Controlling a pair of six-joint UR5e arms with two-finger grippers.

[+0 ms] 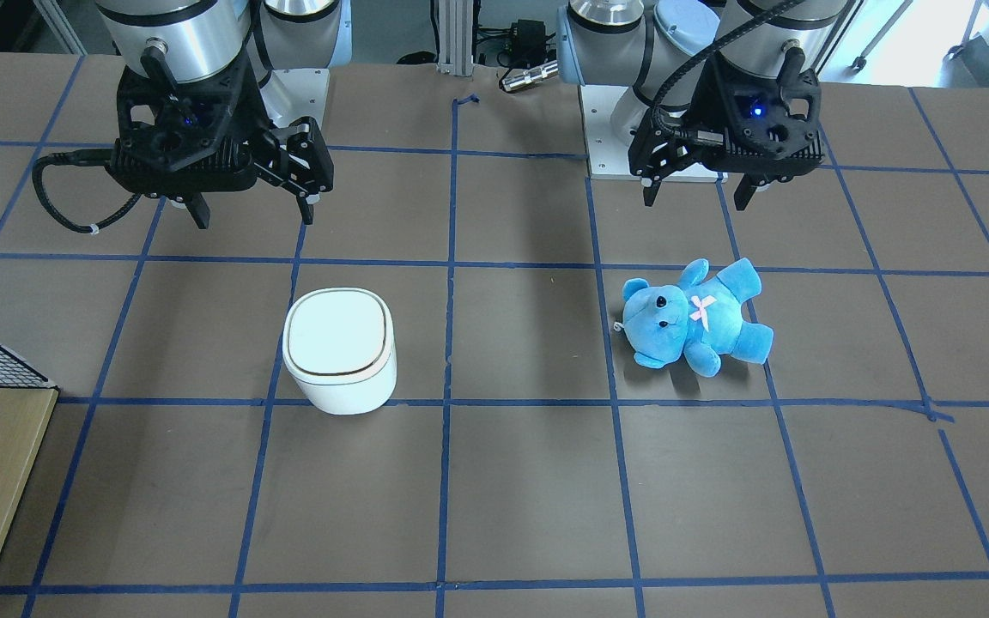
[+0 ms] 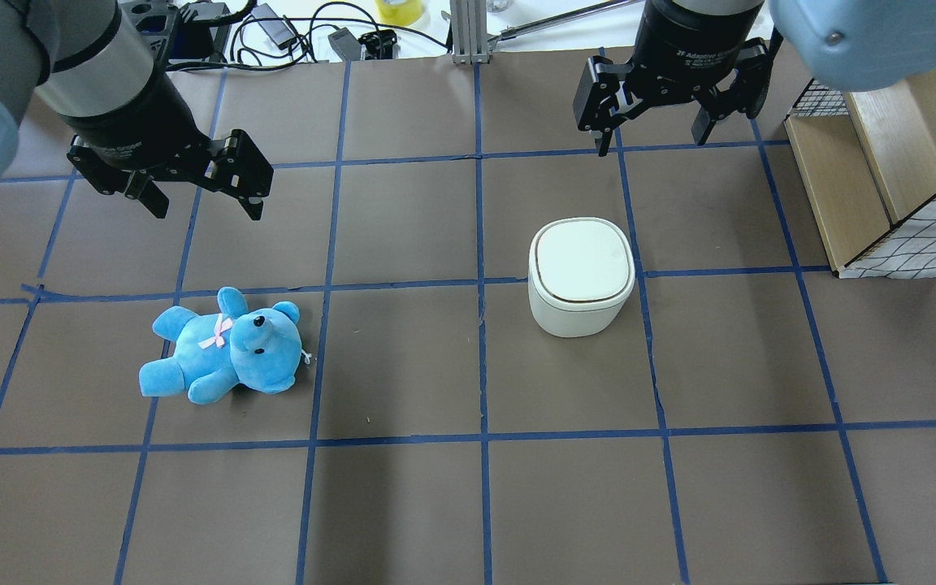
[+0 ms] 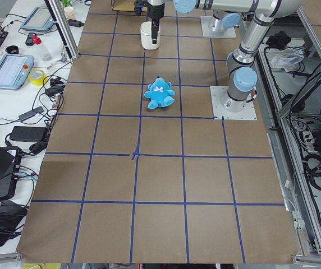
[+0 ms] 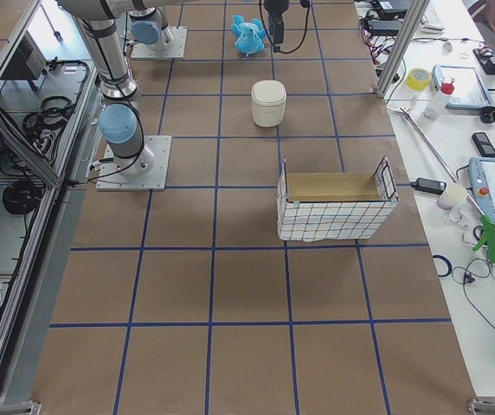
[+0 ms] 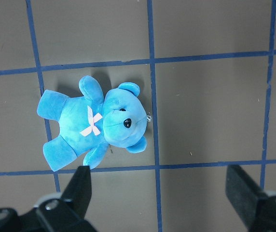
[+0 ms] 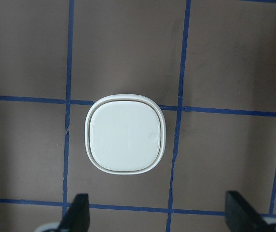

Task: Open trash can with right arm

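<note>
The white trash can (image 1: pixel 340 348) stands upright on the brown table with its lid shut, and it also shows from above (image 2: pixel 582 276) and straight below the right wrist camera (image 6: pixel 126 139). My right gripper (image 1: pixel 252 215) is open and empty, raised above the table behind the can and apart from it (image 2: pixel 651 142). My left gripper (image 1: pixel 695 199) is open and empty, raised behind the blue teddy bear (image 1: pixel 696 318). The bear lies on its back (image 2: pixel 224 345) and shows in the left wrist view (image 5: pixel 94 121).
A wire-mesh basket with a wooden box inside (image 2: pixel 882 162) stands at the table's edge on my right, beyond the can (image 4: pixel 334 203). Blue tape lines grid the table. Cables and devices lie past the far edge.
</note>
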